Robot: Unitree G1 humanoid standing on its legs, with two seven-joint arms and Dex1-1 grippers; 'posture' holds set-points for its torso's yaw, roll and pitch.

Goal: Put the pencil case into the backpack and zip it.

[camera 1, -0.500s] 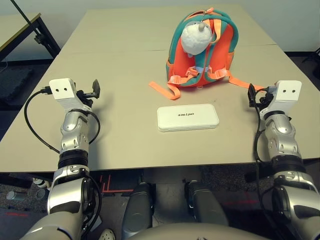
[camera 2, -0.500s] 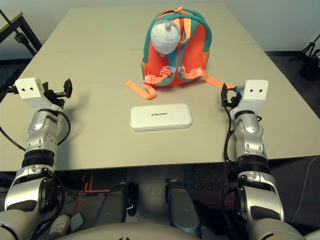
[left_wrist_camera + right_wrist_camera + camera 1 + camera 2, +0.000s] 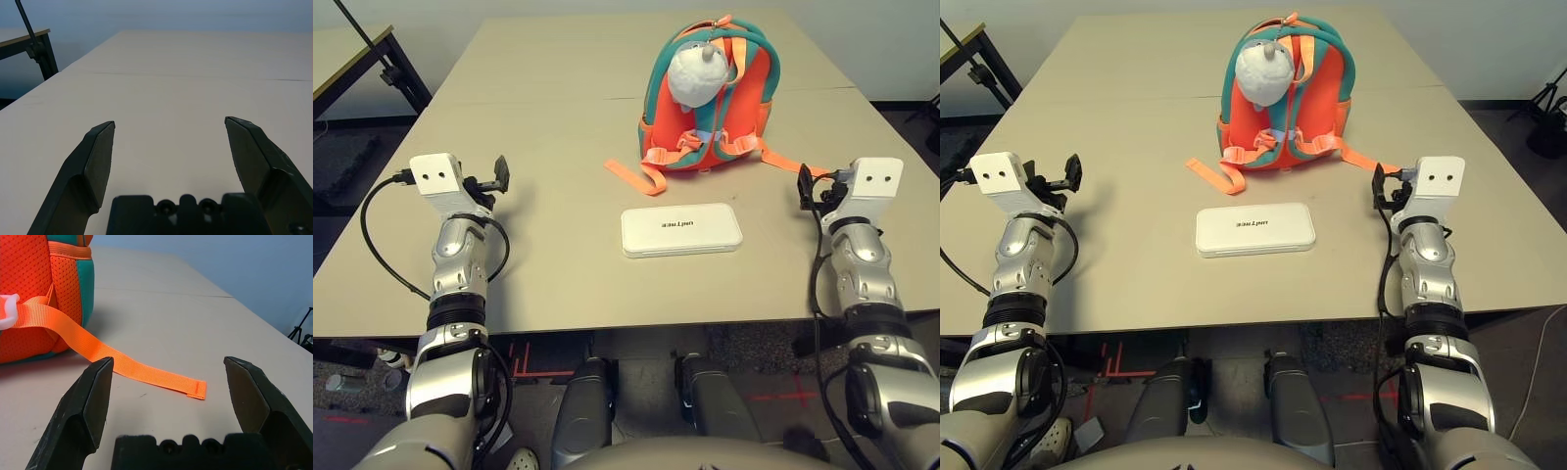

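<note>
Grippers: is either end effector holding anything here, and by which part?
Nothing is held. The left end effector and right end effector are both open and empty; the pencil case lies untouched on the table.

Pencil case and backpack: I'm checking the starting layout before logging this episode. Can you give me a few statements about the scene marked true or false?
1. The pencil case lies flat on the table, outside the backpack. True.
2. The left gripper is shut on the pencil case. False: it is open and empty.
3. The backpack lies beyond the pencil case. True.
4. The right gripper grips the orange strap. False: it is open, with the strap lying on the table beyond it.
</note>
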